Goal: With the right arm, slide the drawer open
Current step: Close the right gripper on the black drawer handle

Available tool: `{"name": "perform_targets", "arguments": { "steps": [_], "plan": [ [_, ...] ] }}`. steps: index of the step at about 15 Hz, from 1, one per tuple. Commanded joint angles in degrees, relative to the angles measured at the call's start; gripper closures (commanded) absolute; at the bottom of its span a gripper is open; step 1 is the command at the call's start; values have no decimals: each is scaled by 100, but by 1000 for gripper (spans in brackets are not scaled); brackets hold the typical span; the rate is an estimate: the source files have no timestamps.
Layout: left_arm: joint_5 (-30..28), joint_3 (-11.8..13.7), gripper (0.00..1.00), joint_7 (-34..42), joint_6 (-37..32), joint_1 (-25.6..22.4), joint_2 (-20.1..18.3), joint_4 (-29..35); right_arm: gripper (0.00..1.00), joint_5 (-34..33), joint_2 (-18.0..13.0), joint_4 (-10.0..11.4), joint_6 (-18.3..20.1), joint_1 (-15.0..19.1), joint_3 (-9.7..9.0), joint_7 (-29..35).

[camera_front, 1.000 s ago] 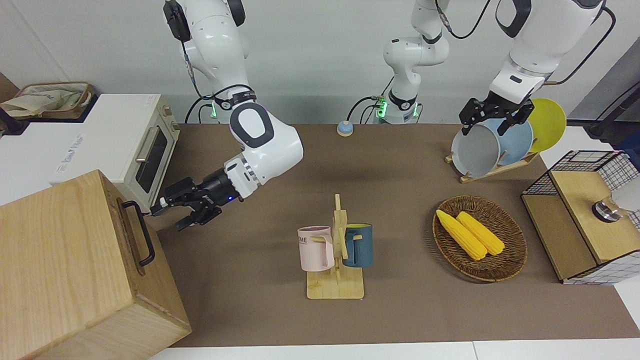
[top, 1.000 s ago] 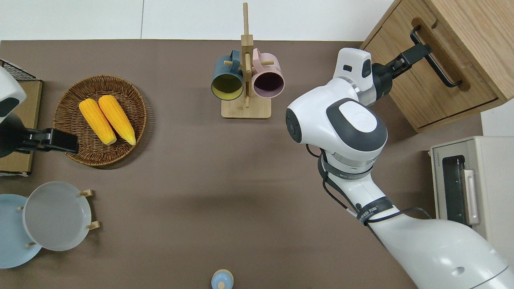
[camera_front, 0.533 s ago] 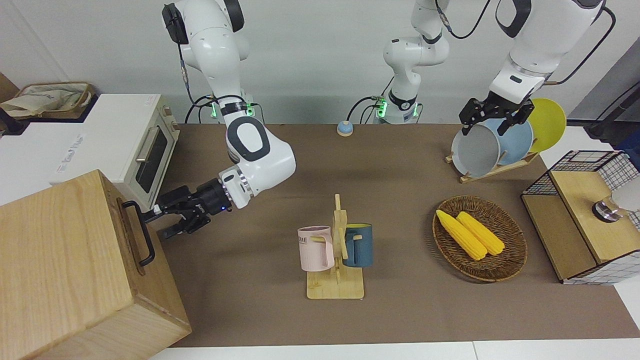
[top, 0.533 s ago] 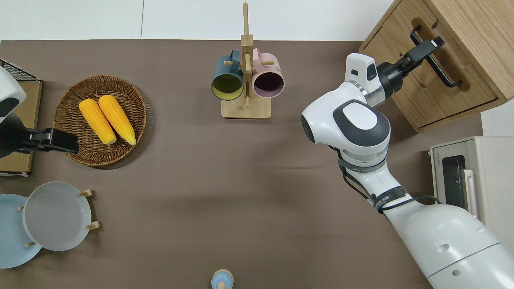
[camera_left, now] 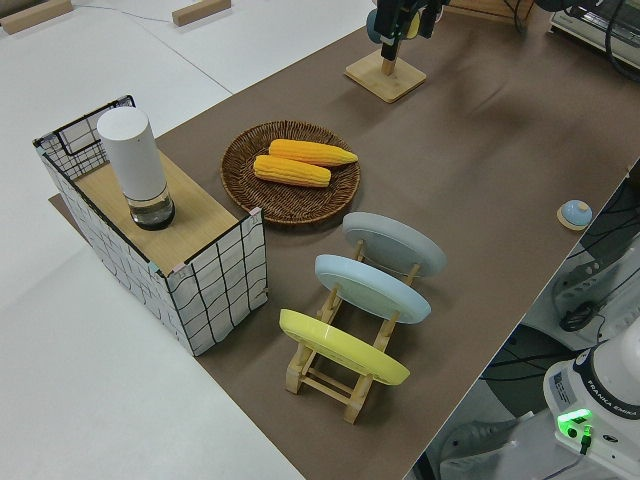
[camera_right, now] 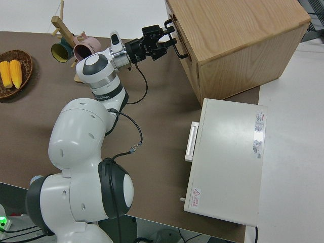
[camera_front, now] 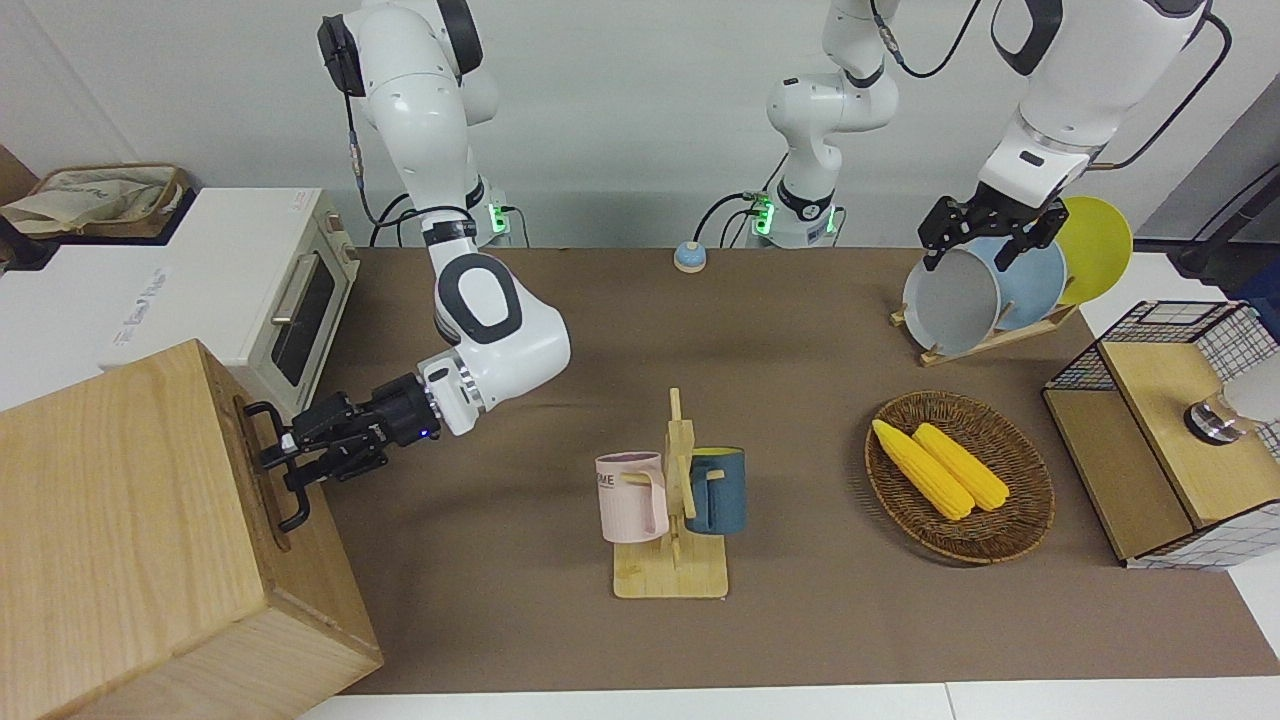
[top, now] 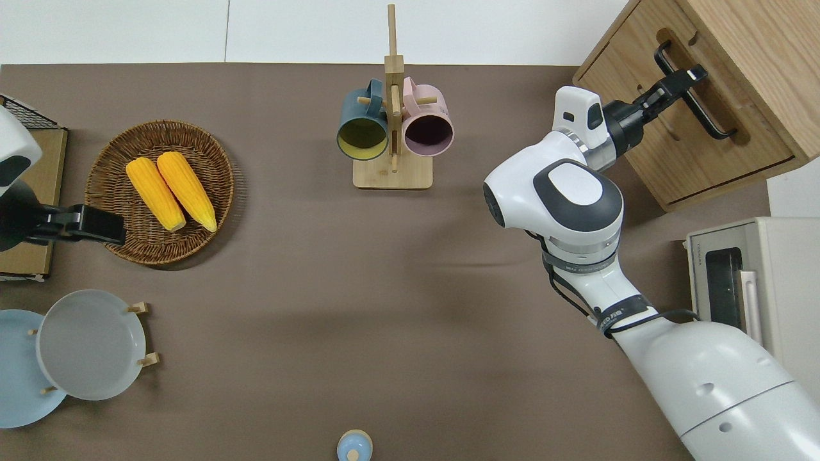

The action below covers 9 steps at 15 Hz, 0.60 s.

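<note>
The right arm (top: 564,205) reaches toward the wooden box (top: 737,64) at the right arm's end of the bench (top: 307,269), in the overhead view at about 2 o'clock from the bench centre; the drawer (top: 679,121) sits flush in the box, not pulled out, its front facing the mug rack (top: 392,128). The right hand (top: 688,80) is at the black loop handle (top: 695,96) on the drawer front; its fingers (camera_front: 275,462) stand on either side of the handle bar near the end farther from the robots; the fingers are well apart; whether they press on the bar cannot be told. A small blue light shows on the hand's body in the front view.

The toaster oven (top: 756,288) stands beside the box, nearer to the robots, at about 3 o'clock in the overhead view; its door is closed.

The mug rack carries a pink mug (camera_front: 632,495) and a blue mug (camera_front: 718,490). A woven basket (camera_front: 1020,530) holds two corn cobs (camera_front: 940,465), toward the left arm's end. A plate rack (camera_left: 345,350) holds three plates on edge.

The left arm is parked; the left hand (camera_front: 990,235) has its fingers apart.
</note>
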<state>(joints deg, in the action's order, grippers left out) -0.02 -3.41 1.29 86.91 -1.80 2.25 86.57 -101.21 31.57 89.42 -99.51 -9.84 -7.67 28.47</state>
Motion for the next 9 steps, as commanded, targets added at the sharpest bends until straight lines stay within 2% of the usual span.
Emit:
{"name": "perform_targets", "arguments": {
  "steps": [1, 7, 9],
  "plan": [
    [98, -37, 7, 55, -113, -22, 65, -149, 999, -189, 7, 67, 10, 87, -59, 80],
    [98, -37, 7, 55, -113, -22, 65, -149, 1000, -136, -10, 67, 45, -9, -94, 80],
    [98, -37, 7, 55, -113, -22, 65, -149, 1000, -92, -28, 67, 237, -166, -147, 53]
  ]
}}
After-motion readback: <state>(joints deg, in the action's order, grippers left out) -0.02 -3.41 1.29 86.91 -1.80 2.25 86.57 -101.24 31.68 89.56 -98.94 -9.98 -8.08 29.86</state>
